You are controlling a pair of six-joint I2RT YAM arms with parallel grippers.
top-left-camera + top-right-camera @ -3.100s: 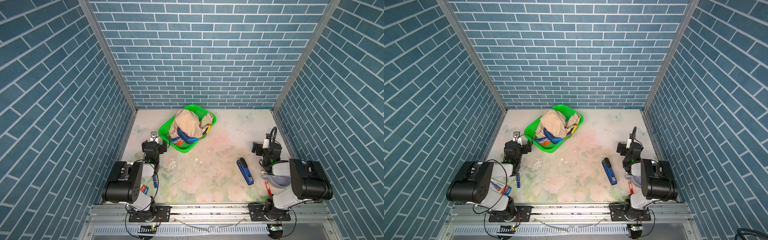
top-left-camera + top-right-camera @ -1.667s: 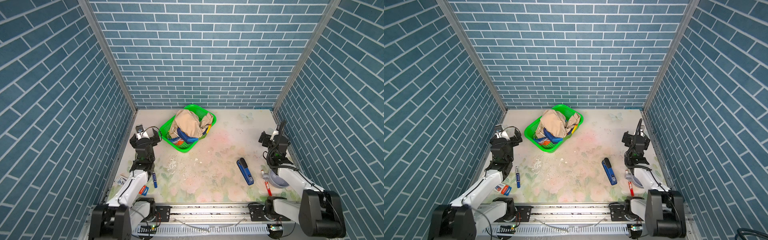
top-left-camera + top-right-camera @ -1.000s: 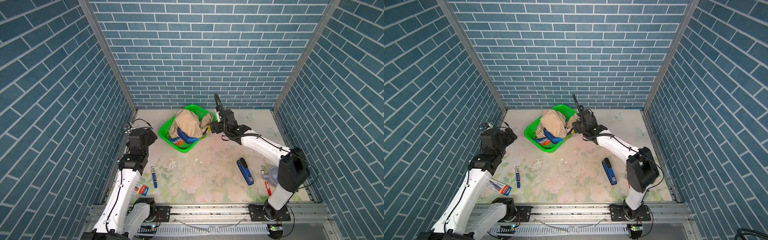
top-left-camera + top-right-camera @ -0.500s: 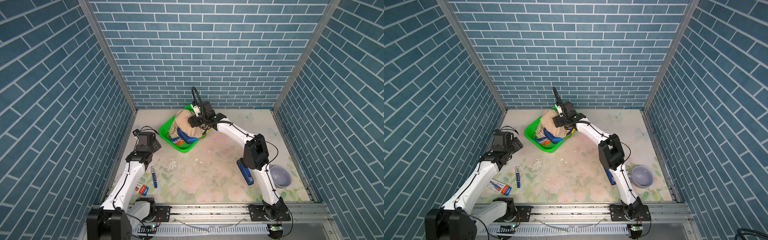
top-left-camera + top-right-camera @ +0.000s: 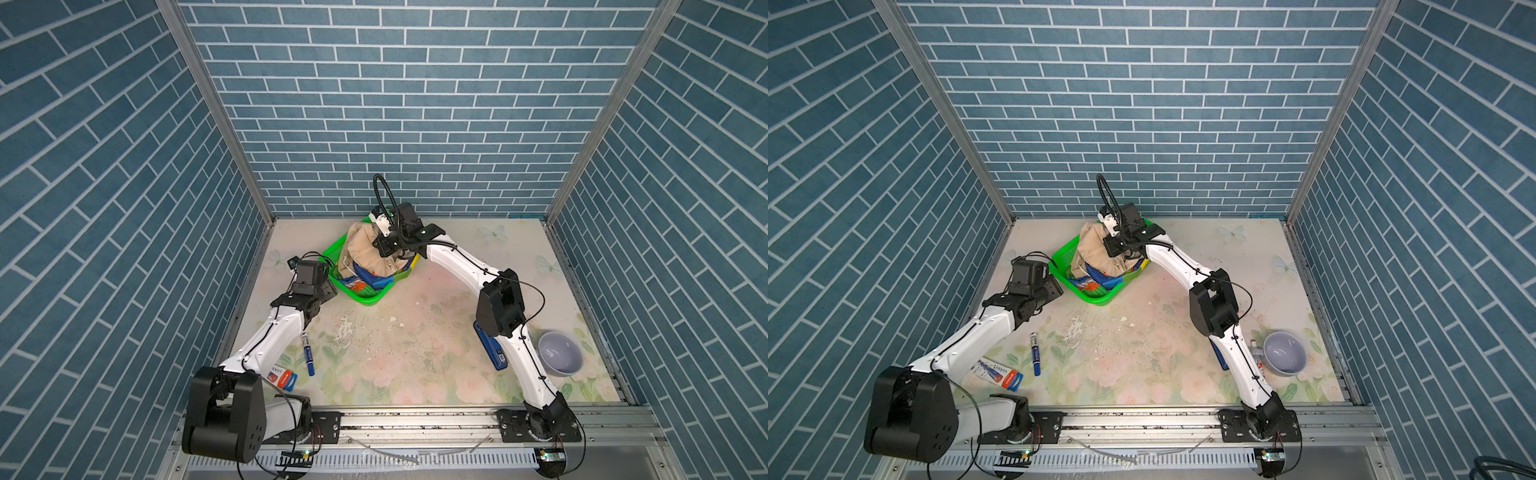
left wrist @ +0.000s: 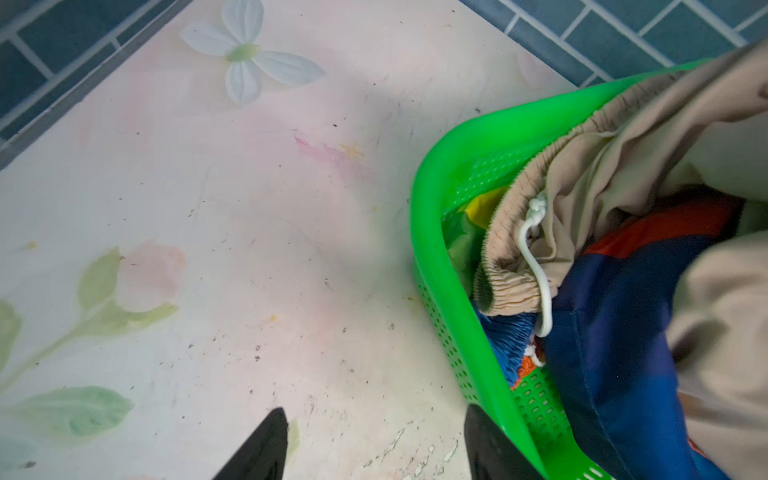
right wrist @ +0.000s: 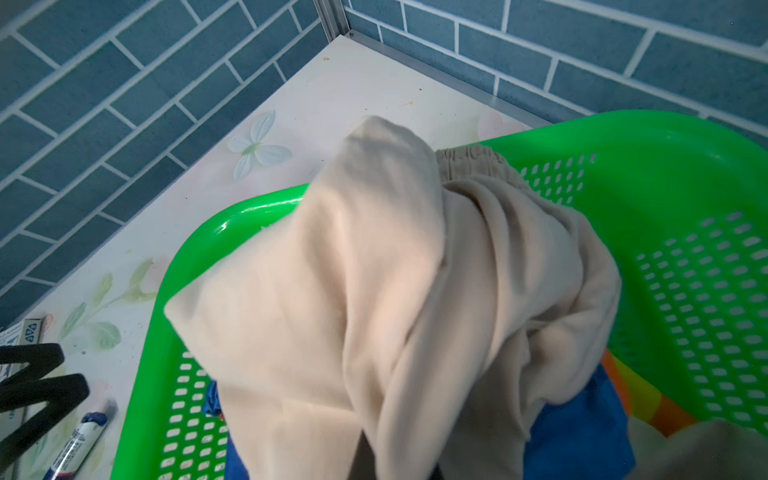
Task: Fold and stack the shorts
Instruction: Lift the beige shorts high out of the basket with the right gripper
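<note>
Right gripper [image 5: 386,248] clamped on beige shorts [image 5: 363,251]; both pairs in basket [image 5: 365,300]. We lift slow and straight. Left gripper [image 6: 374,415], jaws apart beside the rim, should brace basket so striped shorts [image 6: 615,332] don't follow.

beige shorts [image 5: 365,249] 1 | striped shorts [image 5: 376,279] 1 | basket [image 5: 365,300] 1 | bowl [image 5: 559,353] 1 | marker [image 5: 307,353] 1 | stapler [image 5: 495,356] 1

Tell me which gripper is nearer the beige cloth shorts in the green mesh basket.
Right. The right gripper is shut on the beige cloth shorts atop the pile; the left gripper, open, sits outside the green mesh basket, beside its wall, off the cloth.
</note>
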